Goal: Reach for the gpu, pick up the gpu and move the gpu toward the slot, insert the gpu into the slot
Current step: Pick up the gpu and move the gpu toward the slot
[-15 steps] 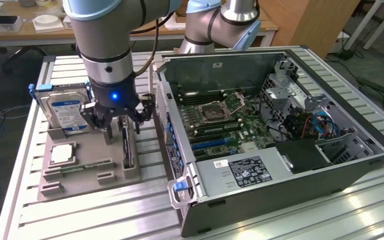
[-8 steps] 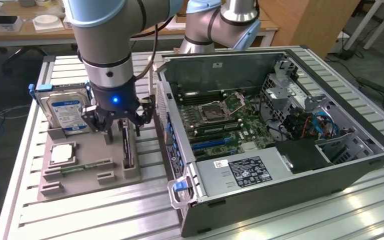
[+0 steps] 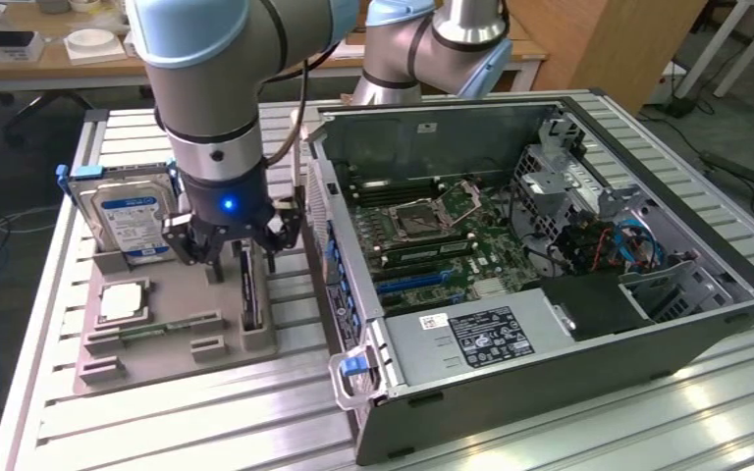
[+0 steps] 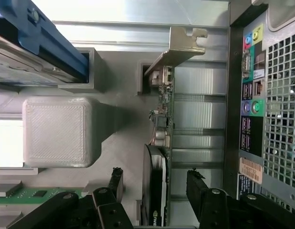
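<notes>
Astride the gpu [image 4: 154, 188], pincer [image 4: 155, 172] seemingly untouching

We see bright, even overhead light in the exterior view: pale glare streaks the aluminium table [image 3: 711, 402], and deep shadow pools inside the computer case [image 3: 430, 132]. In the wrist view the table [image 4: 128, 12] washes out white, the grey block [image 4: 54, 131] throws a soft shadow, and a thin highlight edges the gpu [image 4: 154, 186].

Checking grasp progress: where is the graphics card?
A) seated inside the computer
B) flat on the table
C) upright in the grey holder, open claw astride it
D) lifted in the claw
C: the graphics card stands on edge in the grey holder, the open claw astride it.
</notes>
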`<control>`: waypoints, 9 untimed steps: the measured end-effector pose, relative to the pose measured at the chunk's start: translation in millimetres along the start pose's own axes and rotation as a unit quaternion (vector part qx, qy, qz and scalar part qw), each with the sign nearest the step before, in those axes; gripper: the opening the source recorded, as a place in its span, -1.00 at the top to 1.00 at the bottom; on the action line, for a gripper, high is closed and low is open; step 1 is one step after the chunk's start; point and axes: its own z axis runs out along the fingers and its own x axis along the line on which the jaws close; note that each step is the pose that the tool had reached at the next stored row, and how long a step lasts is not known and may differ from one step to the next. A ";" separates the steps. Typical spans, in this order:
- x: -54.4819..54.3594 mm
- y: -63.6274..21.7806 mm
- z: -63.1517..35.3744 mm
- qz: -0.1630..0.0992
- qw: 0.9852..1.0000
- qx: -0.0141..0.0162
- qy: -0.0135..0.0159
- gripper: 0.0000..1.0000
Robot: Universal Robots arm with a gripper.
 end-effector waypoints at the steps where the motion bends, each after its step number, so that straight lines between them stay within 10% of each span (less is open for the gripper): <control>1: 0.0 -0.1 1.9 0.000 1.000 0.000 0.000 -0.29; 9: 0.3 -0.5 9.1 0.000 1.000 0.000 0.000 -0.29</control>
